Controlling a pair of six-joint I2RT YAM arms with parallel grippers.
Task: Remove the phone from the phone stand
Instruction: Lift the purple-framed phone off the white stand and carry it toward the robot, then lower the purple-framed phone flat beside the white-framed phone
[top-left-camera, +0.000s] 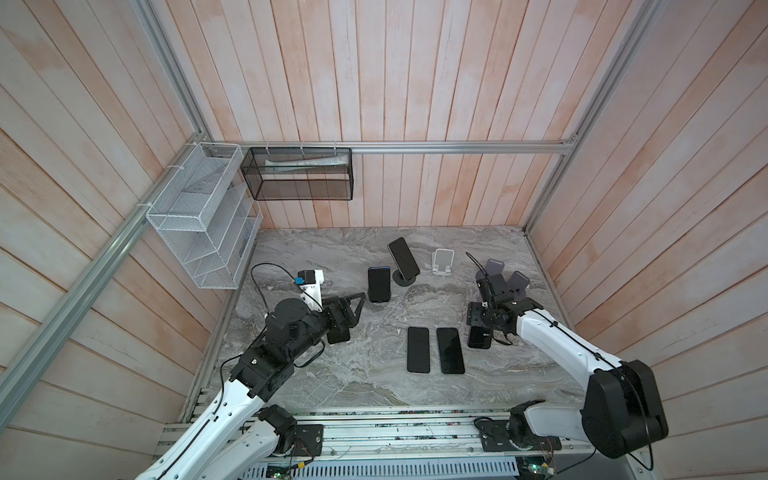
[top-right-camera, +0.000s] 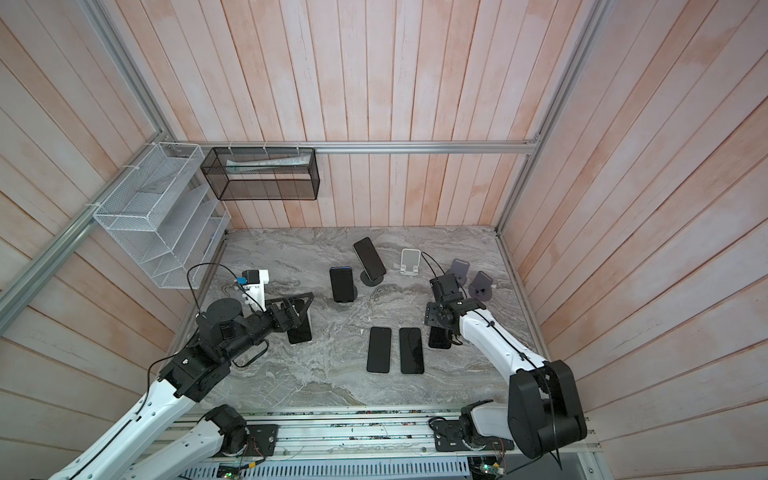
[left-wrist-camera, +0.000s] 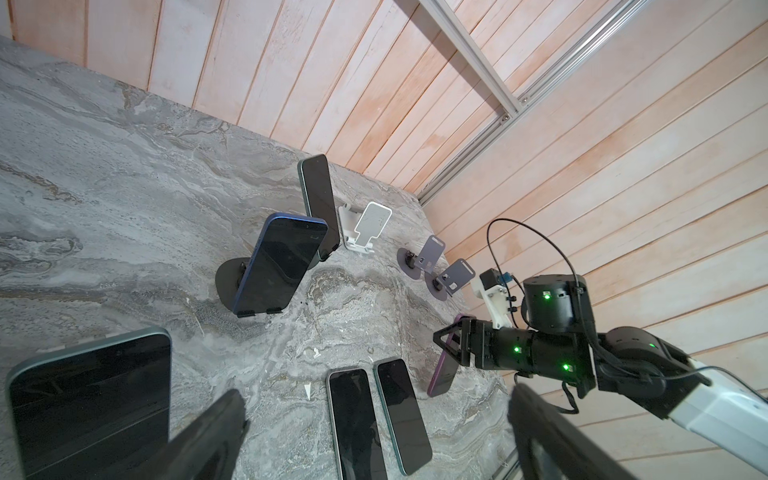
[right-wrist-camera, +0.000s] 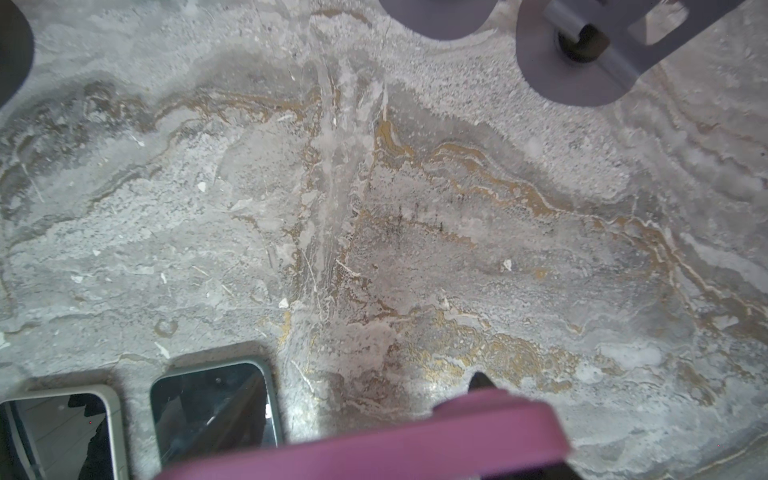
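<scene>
My right gripper (top-left-camera: 482, 328) is shut on a purple phone (top-left-camera: 478, 338), which hangs tilted with its lower end close to the marble table (top-left-camera: 332, 374), right of two flat phones. The left wrist view shows this purple phone (left-wrist-camera: 442, 374) clear of any stand. In the right wrist view its purple edge (right-wrist-camera: 374, 444) fills the bottom. Two empty grey-purple stands (top-left-camera: 494, 266) (top-left-camera: 519, 280) sit behind that arm. My left gripper (top-left-camera: 351, 316) is open at the left, with a green-edged phone (left-wrist-camera: 91, 399) beside one finger, outside the jaws.
A blue phone (top-left-camera: 379, 284) leans on a black stand and a dark phone (top-left-camera: 404, 257) on a round stand. An empty white stand (top-left-camera: 442, 262) is at the back. Two phones (top-left-camera: 417, 350) (top-left-camera: 450, 351) lie flat mid-table. Wire baskets (top-left-camera: 199, 216) hang on the left wall.
</scene>
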